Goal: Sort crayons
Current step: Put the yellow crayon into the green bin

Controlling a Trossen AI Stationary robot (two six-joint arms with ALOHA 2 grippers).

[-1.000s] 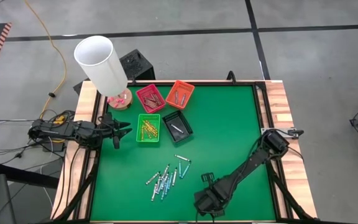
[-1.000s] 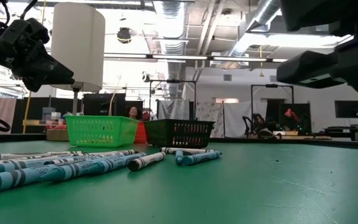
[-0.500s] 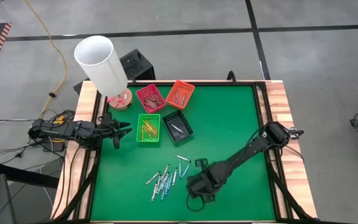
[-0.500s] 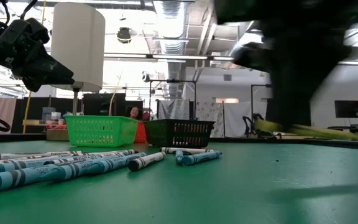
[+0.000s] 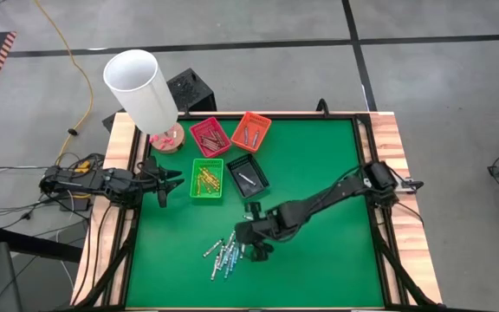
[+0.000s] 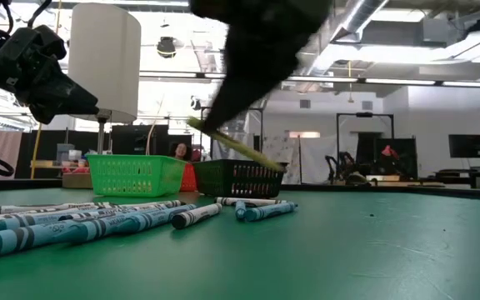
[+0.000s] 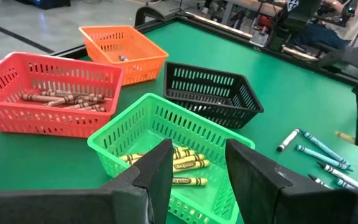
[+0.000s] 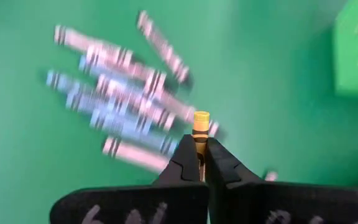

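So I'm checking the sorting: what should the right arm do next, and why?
Probably carry on toward the green tray and drop there: the right gripper is shut on a yellow crayon above the loose pile, and that tray already holds yellow ones.

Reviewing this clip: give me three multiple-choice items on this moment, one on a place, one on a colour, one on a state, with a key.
1. Where is the right tool?
A. over the red tray
B. over the loose crayons on the mat
C. off the table

2. What colour is the crayon in the right tool?
A. yellow
B. light blue
C. red-brown

3. How is the left tool?
A. shut on a crayon
B. inside the black tray
C. open and empty near the green tray

Key:
1 B: the high view shows it above the loose crayons.
2 A: the right wrist view shows a yellow crayon pinched between the fingers.
3 C: the left wrist view shows its fingers apart with nothing between them, before the green tray.
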